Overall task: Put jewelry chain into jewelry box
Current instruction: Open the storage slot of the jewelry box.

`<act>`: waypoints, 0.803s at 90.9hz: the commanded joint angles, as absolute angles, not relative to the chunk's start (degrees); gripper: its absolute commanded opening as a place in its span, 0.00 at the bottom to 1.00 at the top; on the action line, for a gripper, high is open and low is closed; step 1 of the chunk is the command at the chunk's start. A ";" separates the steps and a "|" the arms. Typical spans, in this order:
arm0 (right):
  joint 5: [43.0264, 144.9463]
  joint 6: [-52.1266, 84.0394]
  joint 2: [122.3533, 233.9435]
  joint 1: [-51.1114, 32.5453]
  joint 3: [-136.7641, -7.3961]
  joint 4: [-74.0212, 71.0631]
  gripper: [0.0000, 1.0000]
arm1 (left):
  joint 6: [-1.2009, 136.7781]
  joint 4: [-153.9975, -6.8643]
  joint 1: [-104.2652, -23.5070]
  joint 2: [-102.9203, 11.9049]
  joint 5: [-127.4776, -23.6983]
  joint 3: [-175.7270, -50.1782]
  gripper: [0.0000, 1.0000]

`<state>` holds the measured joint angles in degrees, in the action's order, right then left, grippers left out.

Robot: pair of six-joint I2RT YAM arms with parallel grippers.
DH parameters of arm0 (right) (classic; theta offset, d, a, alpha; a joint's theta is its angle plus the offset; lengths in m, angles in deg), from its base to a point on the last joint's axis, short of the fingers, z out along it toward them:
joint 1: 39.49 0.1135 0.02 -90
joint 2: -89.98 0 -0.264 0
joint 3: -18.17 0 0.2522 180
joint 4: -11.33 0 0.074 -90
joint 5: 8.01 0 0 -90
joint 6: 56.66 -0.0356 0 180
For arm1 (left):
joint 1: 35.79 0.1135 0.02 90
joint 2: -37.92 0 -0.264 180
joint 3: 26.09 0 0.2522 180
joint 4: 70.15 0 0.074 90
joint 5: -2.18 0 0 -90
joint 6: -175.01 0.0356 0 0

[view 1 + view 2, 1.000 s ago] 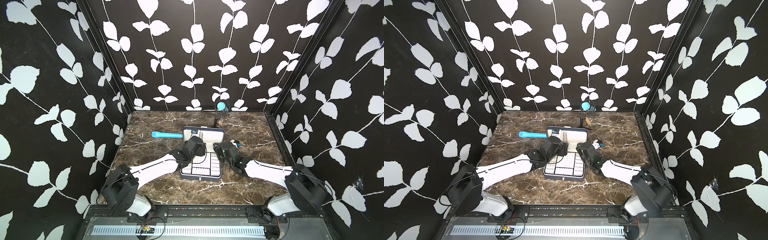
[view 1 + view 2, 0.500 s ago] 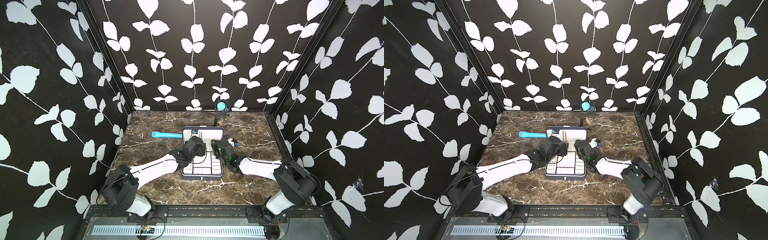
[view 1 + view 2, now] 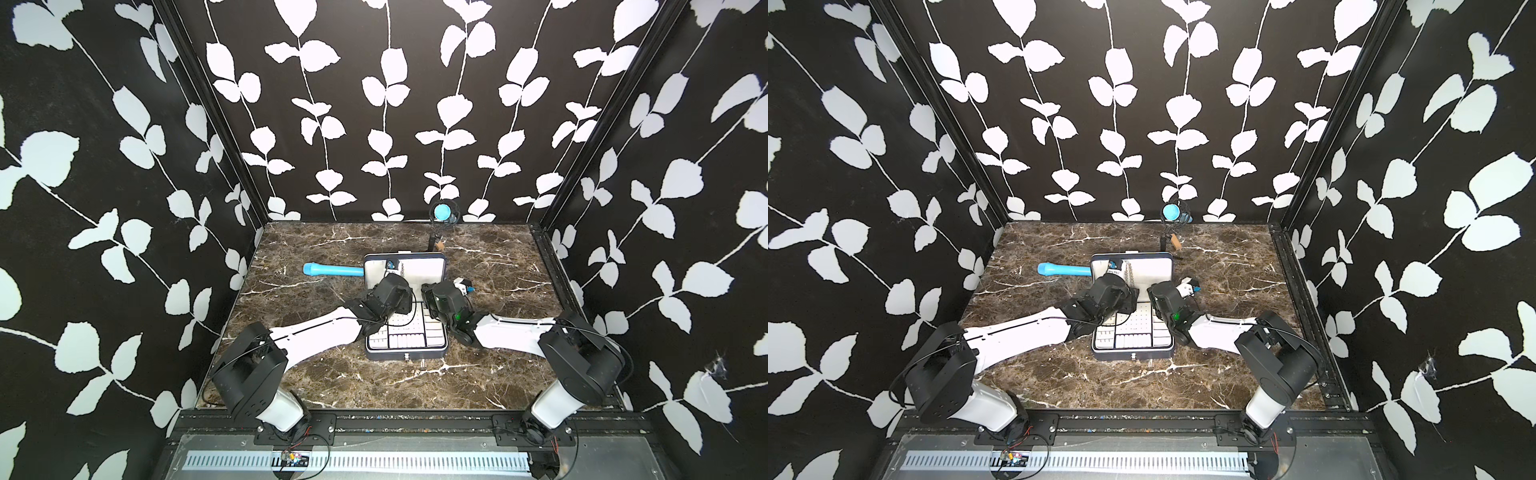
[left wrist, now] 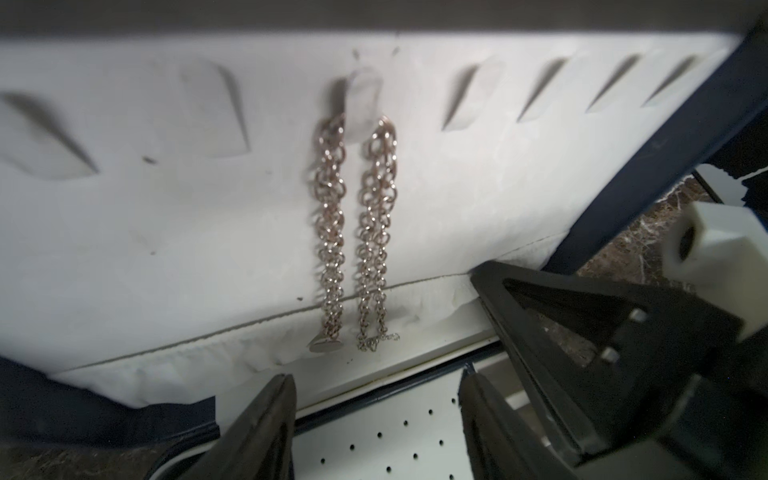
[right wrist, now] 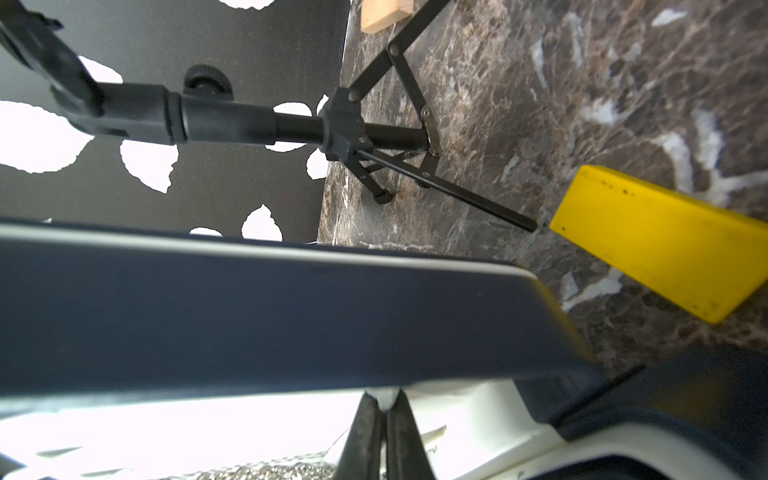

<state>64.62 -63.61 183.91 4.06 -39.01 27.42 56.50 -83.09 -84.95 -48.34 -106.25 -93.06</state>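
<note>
The chain [image 4: 353,232] lies straight ahead of the left gripper [image 4: 376,399] and above its tips. It is draped in 2 strands over a tab [image 4: 363,104] on the white lining of the lid [image 3: 1154,270] of the box [image 3: 382,355]. Its long axis runs up the lid, in line with the gap between the fingers, which are held apart with nothing between them. The loose ends are seen just beyond the tips, at the pocket seam [image 4: 249,328].

The right gripper [image 5: 385,419] is set beside the left, off to its right, with its fingers pressed together at the lid's foot. Whether a fold of lining is pinched there cannot be told. The left gripper is judged the better aligned for any move on the chain.

How the chain is caught behind the tab is blurred. In the right wrist view only a smeared strip of links is cut off at the frame's edge. In both top views the chain's lower part and much of the tray [image 3: 1133,328] are covered by the left arm.
</note>
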 commanded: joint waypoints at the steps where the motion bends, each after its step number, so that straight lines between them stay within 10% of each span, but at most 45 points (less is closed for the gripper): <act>1: 64.58 -62.53 184.25 4.21 -38.32 29.77 0.05 | 56.31 -80.61 -85.27 -48.78 -106.86 -93.09 0.60; 73: 66.58 -62.10 184.03 4.23 -38.29 31.47 0.04 | 55.43 -80.84 -85.27 -55.64 -109.65 -98.65 0.35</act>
<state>65.76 -63.47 183.91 4.06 -38.72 28.29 55.21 -80.97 -84.95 -54.98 -108.79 -96.51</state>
